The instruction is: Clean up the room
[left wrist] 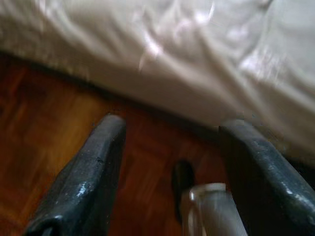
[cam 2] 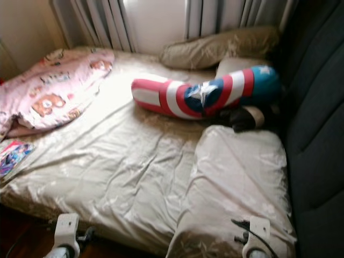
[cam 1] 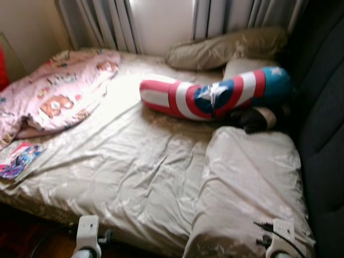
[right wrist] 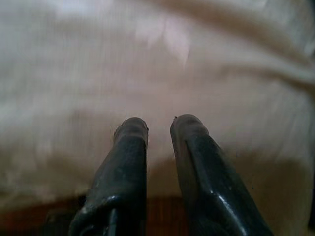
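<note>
Bed (cam 1: 134, 177) with rumpled beige sheet, both pincers low at its near edge.

The left pincer (left wrist: 172, 142) is spread wide over the wooden floor (left wrist: 44, 128) just short of the bed's edge; the right pincer (right wrist: 159, 125) has its fingers nearly pressed together, a narrow gap between them, pointing at the beige sheet. A red, white and blue star-patterned bolster (cam 1: 215, 97) lies far right on the bed, well apart from both. A pink cartoon blanket (cam 1: 54, 94) is bunched far left; a colourful book (cam 1: 19, 158) lies at the left edge. A beige pillow (cam 1: 226, 48) rests by the curtains (cam 1: 107, 21).
</note>
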Motion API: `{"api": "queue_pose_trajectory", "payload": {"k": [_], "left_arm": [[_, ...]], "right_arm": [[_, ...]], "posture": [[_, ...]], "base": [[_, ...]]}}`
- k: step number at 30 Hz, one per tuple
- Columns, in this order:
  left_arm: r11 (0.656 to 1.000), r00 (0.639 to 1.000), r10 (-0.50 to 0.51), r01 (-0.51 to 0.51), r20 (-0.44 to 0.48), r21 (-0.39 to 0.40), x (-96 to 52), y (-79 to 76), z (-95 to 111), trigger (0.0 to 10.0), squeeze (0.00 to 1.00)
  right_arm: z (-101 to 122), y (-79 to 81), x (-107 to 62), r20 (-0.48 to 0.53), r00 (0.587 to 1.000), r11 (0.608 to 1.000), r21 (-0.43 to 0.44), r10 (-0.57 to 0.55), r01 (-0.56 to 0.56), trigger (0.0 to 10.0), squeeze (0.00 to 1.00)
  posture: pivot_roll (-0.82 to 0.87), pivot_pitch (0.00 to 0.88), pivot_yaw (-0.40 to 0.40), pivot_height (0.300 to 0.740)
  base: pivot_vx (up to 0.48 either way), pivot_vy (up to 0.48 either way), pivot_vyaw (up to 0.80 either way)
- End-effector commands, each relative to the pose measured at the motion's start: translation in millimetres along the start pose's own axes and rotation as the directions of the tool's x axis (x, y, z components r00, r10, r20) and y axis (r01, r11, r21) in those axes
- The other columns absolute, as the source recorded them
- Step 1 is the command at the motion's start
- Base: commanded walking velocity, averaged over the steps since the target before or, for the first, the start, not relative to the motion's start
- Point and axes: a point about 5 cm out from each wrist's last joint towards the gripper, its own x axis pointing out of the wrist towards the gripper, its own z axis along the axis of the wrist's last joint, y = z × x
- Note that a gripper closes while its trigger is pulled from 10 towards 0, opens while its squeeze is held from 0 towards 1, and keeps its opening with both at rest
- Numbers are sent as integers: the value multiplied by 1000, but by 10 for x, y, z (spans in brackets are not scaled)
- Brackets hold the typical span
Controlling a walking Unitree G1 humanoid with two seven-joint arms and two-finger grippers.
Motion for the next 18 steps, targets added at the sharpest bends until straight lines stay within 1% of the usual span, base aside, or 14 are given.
{"api": "queue_pose_trajectory", "payload": {"k": [1, 3, 5, 7, 11, 16, 17, 18], "left_arm": [[1000, 999, -7, 8, -51, 20, -20, -38, -107, 10000, 0], [1000, 998, -5, 6, -58, 16, -24, -49, -126, 10000, 0], [1000, 998, 6, -6, -65, -11, -29, -54, -148, 10000, 0], [1000, 997, 11, -13, -71, -28, -33, -59, -167, 10000, 0], [1000, 996, 1, -3, -88, -16, -37, -89, -196, 10000, 0], [999, 995, 6, -11, -105, -45, -55, -76, -246, 10000, 0], [999, 993, 10, -15, -115, -46, -64, -51, -268, 10000, 0], [999, 992, 12, -18, -123, -46, -71, -33, -284, 10000, 0]], "right_arm": [[-40, 5, -6, -22, 1000, 1000, 4, 5, -5, 10000, 0], [-46, 11, -6, -26, 1000, 1000, -1, 11, -11, 10000, 0], [-46, 19, -6, -25, 999, 1000, 12, 23, -23, 10000, 0], [-50, 28, -6, -31, 999, 999, 0, 32, -32, 10000, 0], [-49, 41, -3, -39, 999, 999, -1, 37, -37, 10000, 0], [-66, 48, -5, -55, 998, 999, -7, 43, -43, 10000, 0], [-58, 44, -2, -54, 998, 999, 3, 39, -39, 10000, 576], [-52, 42, -1, -54, 998, 999, 11, 36, -36, 10000, 576]], "posture": [[57, 0, -28, 736], [59, 0, -30, 736], [64, 0, -33, 736], [65, 0, -33, 736], [60, 0, -31, 736], [60, 0, -34, 736], [60, 0, -35, 736], [60, 0, -35, 736]], "base": [[0, 0, 0], [0, 0, 0], [0, 0, 0], [0, 0, 0], [0, 0, 0], [0, 0, 0], [0, 0, 0], [0, 0, 0]]}}
